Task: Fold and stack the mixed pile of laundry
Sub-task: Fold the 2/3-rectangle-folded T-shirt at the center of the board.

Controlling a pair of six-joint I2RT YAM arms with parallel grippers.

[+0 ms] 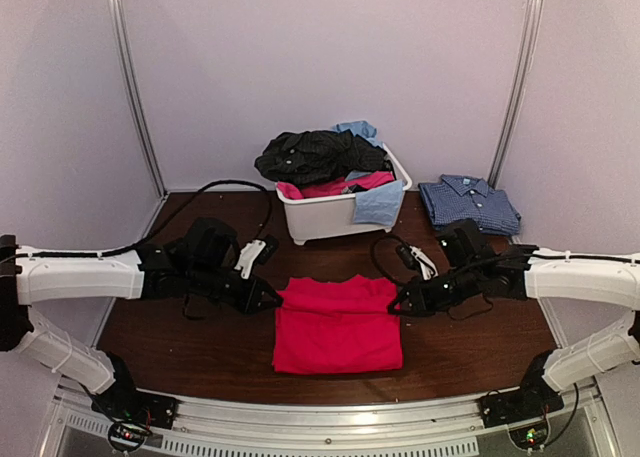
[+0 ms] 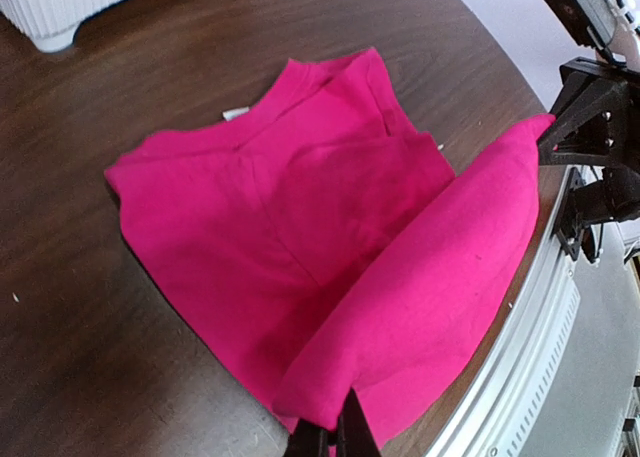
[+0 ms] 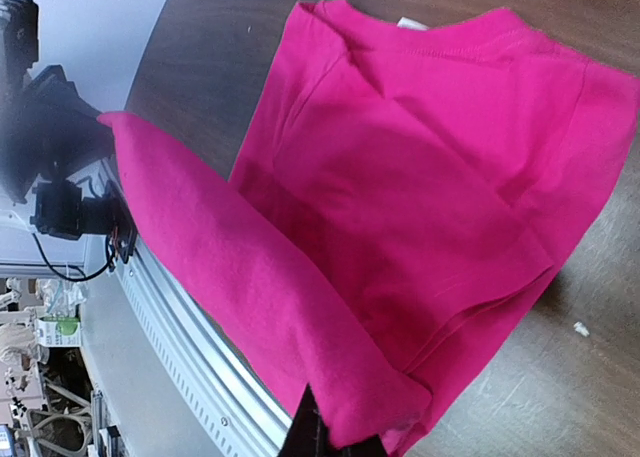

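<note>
Pink-red shirt point(image 1: 338, 327) lies mid-frame on the table point(image 1: 180, 347), below the white tub point(image 1: 320, 222). Rest of the pile sits in the tub: black pinstriped garment point(image 1: 310, 155) heaped on top, light blue piece point(image 1: 378, 205) hanging over the rim. Blue checked shirt point(image 1: 470, 203) lies folded at upper right.

Left gripper point(image 1: 272, 297) and right gripper point(image 1: 400, 303) are each pinched closed on one end of the same raised edge of the shirt. In the left wrist view, only a thin bite shows at the fingertips point(image 2: 352, 435).

Risks, as you judge the fold:
- If the arms travel unevenly, the raised edge lands skewed.
- The bite is shallow; a tug between the arms could pull the cloth free.
- The slack middle may drag and rumple the flat layer beneath.
- The lower table edge is close; cloth could spill over it.
</note>
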